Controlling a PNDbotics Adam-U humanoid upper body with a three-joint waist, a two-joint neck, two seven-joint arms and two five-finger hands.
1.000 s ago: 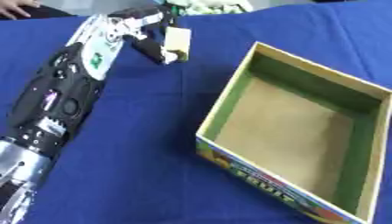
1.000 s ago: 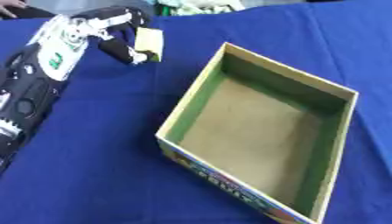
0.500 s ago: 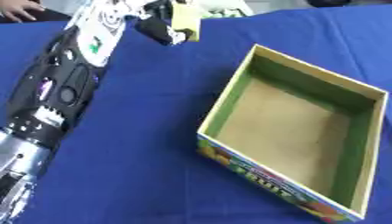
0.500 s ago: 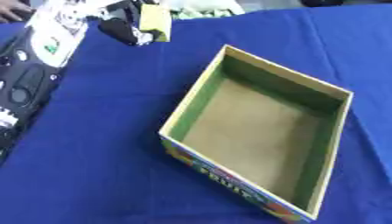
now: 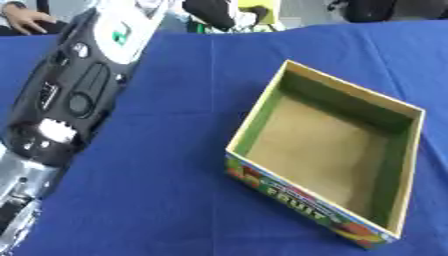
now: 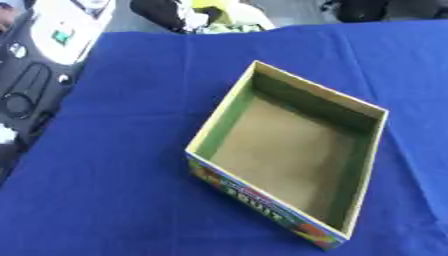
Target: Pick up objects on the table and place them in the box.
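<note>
Left eye view shows the box (image 5: 325,150) at centre right on the blue table (image 5: 166,165), its brown floor bare, so by my reading nothing is placed yet. The left arm (image 5: 74,95) runs up the frame's left side, and its left hand (image 5: 210,11) sits at the top edge, dark fingers seemingly curled beside a yellow object (image 5: 258,9); whether they hold it I cannot tell. Right eye view shows less of the arm but more pale green clutter (image 6: 219,25) near that object. No right hand shows.
</note>
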